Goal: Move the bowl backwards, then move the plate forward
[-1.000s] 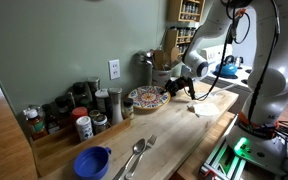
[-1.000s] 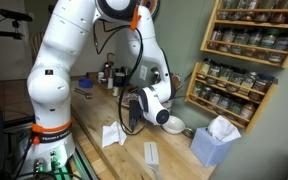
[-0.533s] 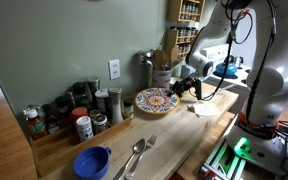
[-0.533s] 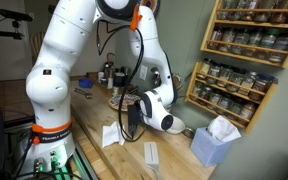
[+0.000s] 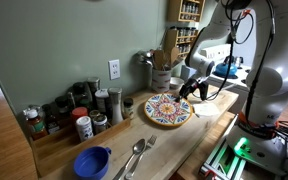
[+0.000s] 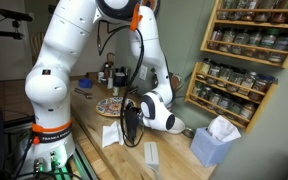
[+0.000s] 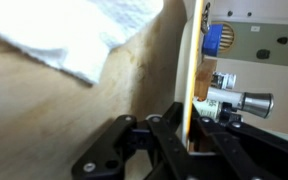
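I had the arm reaching low over the counter (image 5: 189, 145) with the wrist rolled sideways, gripper (image 5: 190, 91) clamped on the rim of the plate (image 5: 168, 109). The plate sat tilted, pattern facing the camera, near the jars (image 5: 99, 105). In the wrist view it ran edge-on between the fingers (image 7: 162, 136)

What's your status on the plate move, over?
Pincer shut on rim of round orange-blue-white mosaic plate. Plate tilted over wooden counter. Metal spoon, fork and small blue bowl lie further along.
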Controlling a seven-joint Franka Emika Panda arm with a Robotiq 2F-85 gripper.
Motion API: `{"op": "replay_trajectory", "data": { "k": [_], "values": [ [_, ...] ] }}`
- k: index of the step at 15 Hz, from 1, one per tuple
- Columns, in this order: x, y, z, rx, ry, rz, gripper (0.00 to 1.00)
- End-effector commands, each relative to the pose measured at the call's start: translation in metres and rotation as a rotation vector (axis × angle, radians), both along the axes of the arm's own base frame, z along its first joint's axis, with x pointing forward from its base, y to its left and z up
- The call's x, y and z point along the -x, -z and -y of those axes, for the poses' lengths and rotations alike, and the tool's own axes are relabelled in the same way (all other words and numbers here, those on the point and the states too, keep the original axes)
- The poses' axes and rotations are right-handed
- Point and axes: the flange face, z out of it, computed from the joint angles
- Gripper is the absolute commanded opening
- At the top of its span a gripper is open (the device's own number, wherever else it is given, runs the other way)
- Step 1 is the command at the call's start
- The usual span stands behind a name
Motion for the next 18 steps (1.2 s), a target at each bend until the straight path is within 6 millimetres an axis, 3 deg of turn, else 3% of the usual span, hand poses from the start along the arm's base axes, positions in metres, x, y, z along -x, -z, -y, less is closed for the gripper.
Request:
{"op": "replay_trajectory", "data": {
  "k": [1, 12, 18],
  "values": [
    [0.009, -0.002, -0.011, -0.006, -0.113, 0.007, 0.02],
    [-0.010, -0.013, -0.068, 0.032, -0.330, 0.007, 0.02],
    [-0.028, -0.011, -0.075, 0.090, -0.338, -0.017, 0.02]
  ]
}}
